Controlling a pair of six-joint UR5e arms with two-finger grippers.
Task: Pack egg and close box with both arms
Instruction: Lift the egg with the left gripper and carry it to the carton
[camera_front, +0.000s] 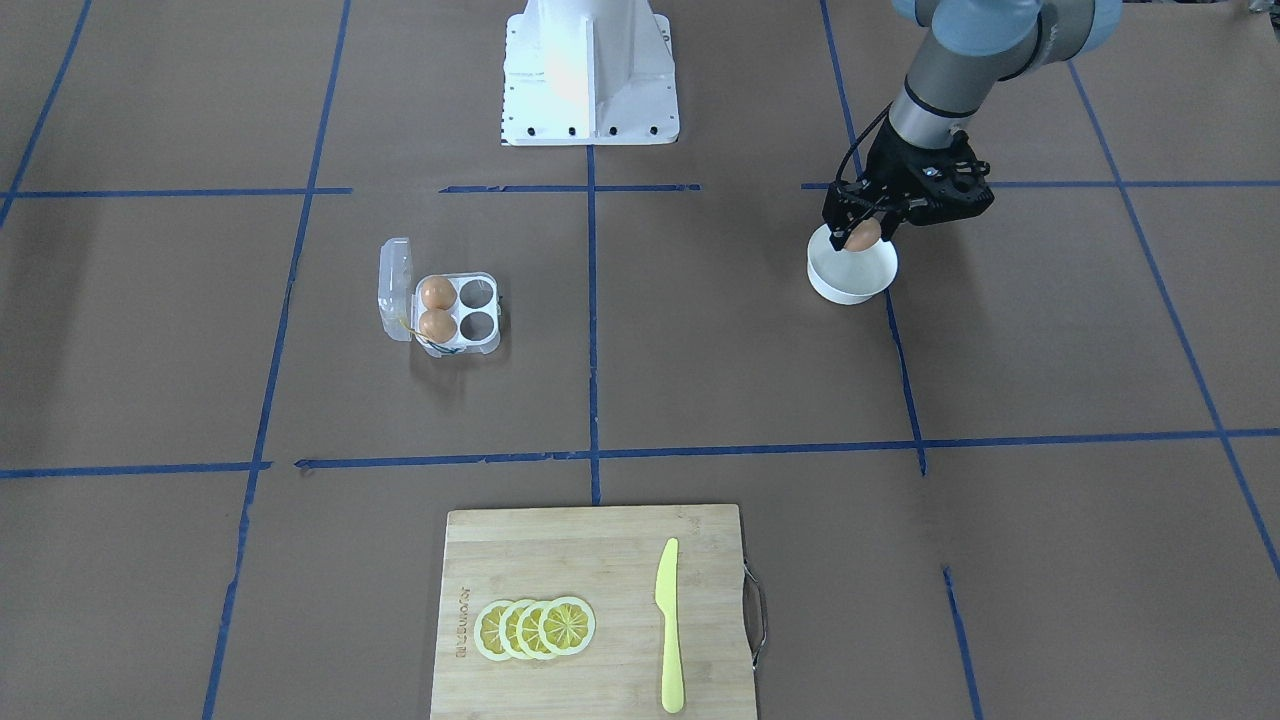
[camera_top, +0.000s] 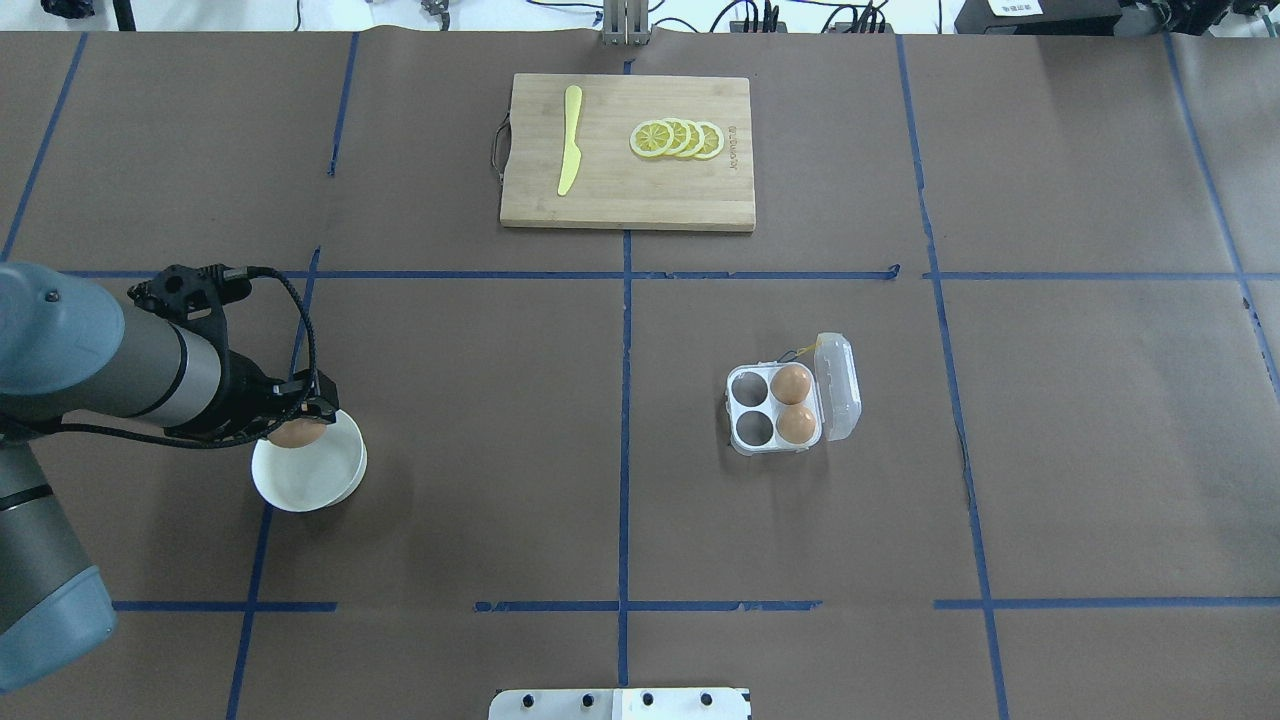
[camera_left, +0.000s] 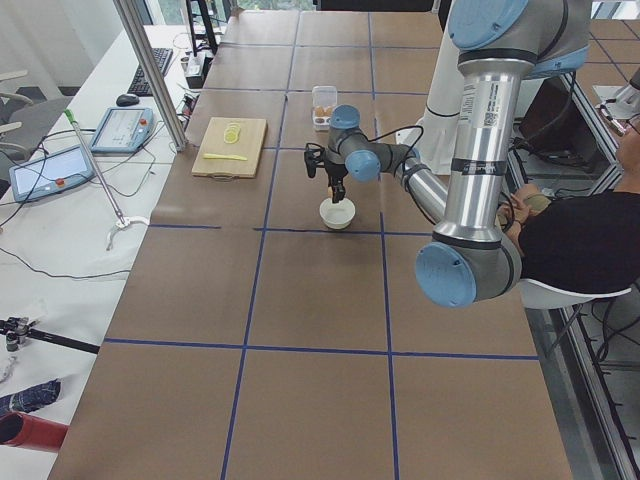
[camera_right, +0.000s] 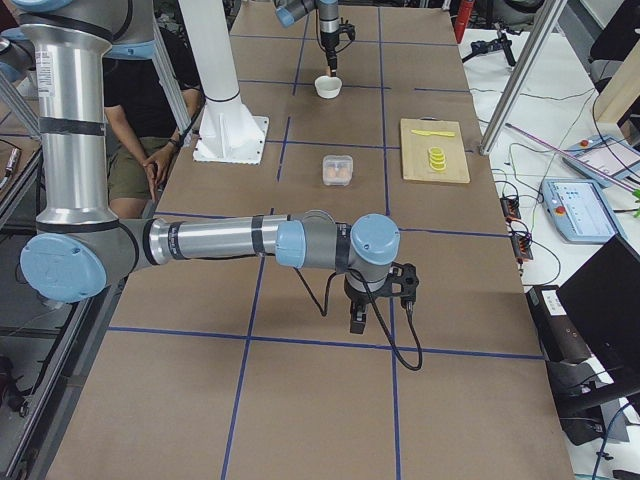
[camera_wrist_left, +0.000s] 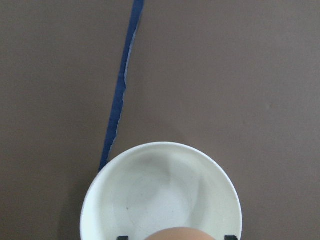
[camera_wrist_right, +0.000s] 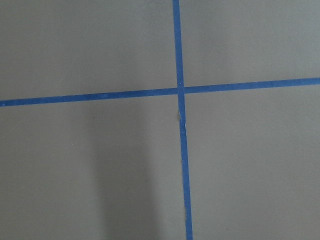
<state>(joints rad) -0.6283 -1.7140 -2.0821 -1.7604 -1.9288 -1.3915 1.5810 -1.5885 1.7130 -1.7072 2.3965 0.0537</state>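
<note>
My left pincer (camera_front: 861, 238) grips egg (camera_top: 297, 435) over white bowl (camera_front: 850, 285). Egg smooth, light, cracks easy; hold round sides softly. My right pincer (camera_right: 372, 312): empty, cannot tell whether open or shut.

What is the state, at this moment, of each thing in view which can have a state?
left claw: shut on the egg
egg: held over the bowl
bowl: upright, empty
box: lid open, two cells filled, two empty
right claw: cannot tell whether open or shut
</note>
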